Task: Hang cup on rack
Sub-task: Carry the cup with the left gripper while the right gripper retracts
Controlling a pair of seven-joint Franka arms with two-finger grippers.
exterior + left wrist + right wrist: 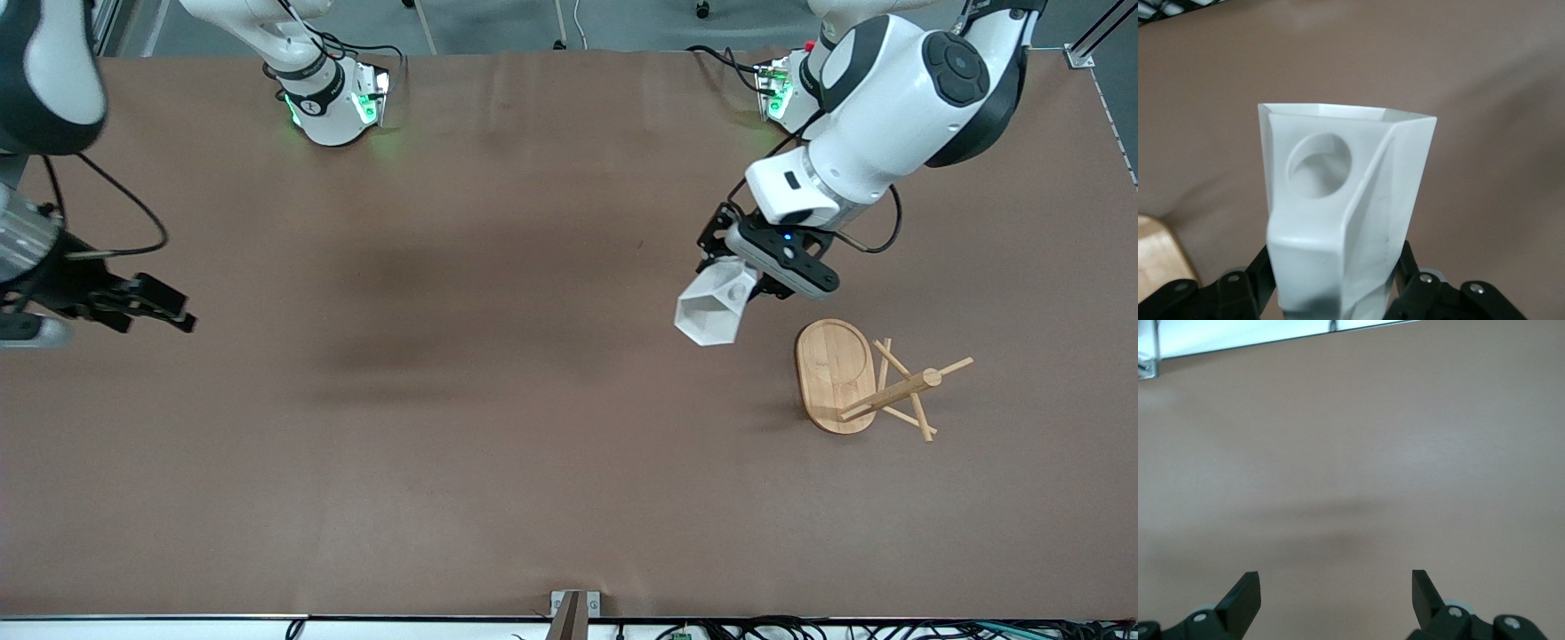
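The left gripper [742, 283] is clamped on the small white faceted cup [714, 311], holding it in the air over the brown table [498, 427], tipped with its polygonal rim pointing sideways and away from the wrist. In the left wrist view the blocky handle with its round hole [1318, 165] faces the camera, the black fingers [1245, 287] pressing the cup's lower body from both sides. The light wooden rack [867, 382] with its oval bamboo base, central post and thin dowel pegs stands near the cup, toward the left arm's end of the table and nearer the front camera. The step in hand looks like the carry toward the rack, the hanging not yet done. Next, the handle's hole probably has to be lined up with one peg and slid over it, which calls for careful turning of the wrist. The right gripper [151, 307] is moving over the table's other end, its jaws spread wide and empty.
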